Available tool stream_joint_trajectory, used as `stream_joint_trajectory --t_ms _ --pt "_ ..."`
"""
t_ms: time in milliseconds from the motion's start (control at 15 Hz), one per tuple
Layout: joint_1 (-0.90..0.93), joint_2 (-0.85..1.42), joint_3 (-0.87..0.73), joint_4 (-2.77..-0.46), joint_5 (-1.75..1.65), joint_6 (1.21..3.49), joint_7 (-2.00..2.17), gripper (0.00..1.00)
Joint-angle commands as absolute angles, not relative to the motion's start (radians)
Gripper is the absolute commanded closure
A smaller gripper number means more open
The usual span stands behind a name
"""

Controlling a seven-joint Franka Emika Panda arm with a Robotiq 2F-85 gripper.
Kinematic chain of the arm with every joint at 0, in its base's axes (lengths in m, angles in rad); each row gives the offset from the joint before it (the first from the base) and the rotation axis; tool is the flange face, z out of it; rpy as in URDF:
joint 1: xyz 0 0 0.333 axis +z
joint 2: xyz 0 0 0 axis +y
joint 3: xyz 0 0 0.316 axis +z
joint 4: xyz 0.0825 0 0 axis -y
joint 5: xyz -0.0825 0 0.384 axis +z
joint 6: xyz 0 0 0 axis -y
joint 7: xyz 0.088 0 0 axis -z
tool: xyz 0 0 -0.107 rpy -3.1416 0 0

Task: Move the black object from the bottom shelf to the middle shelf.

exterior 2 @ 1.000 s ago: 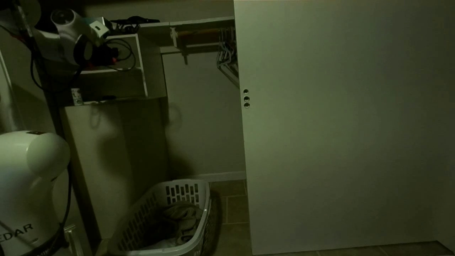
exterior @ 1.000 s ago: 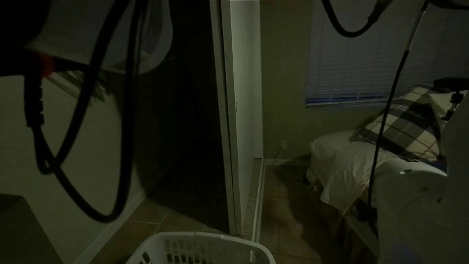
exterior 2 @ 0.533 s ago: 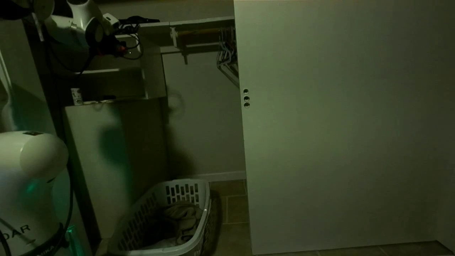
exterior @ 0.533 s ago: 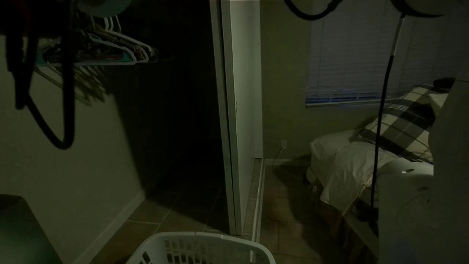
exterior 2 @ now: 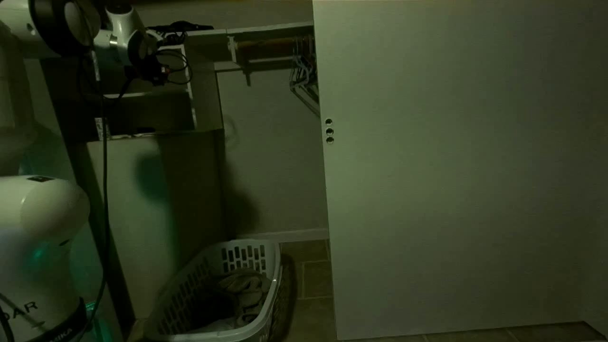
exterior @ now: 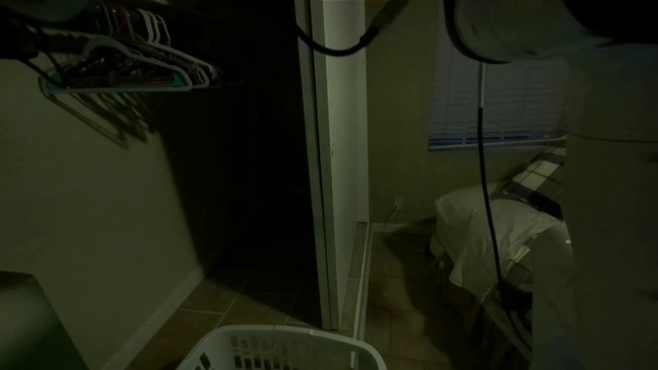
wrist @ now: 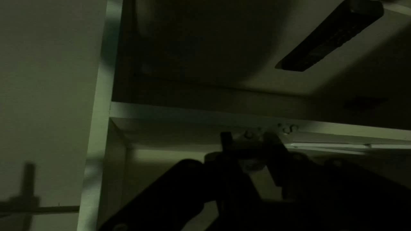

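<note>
Apart: black remote (below pincer).

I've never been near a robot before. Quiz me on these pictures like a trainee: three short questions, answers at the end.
1. Choose: what lies in the white slatted plastic basket?
A) oranges
B) crumpled brownish cloth
C) plates

2. True or false: the black, two-fingered gripper holds the long, black, button-covered remote control.

3. Fill in: in both exterior views hang thin, triangular clothes ____.

Key:
1. B.
2. False: in the wrist view the two are apart.
3. hangers.
</note>
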State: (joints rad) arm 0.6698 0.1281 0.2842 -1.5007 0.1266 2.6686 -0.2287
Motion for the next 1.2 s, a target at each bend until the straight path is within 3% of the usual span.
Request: stream_joint_trajectory --t_ms 0,267,333,400,467,867,1133 --pt "0.638 0.243 0.327 -1.322 0.024 2.595 -0.161 0.93" --pt "0.647 0.309 0.326 -1.219 -0.040 2.535 -0.117 0.90" --pt "0.650 0.321 0.326 -1.199 -0.047 2.517 -0.113 0.78" --pt "0.655 0.331 0.325 -1.181 -0.057 2.502 -0.101 0.47" --pt "0.660 0.340 0.323 -1.164 -0.065 2.488 -0.097 0.45" --pt "0.699 0.295 0.280 -1.180 -0.108 2.462 -0.048 0.04" --pt "0.699 0.200 0.297 -1.285 -0.093 2.473 -0.037 0.00"
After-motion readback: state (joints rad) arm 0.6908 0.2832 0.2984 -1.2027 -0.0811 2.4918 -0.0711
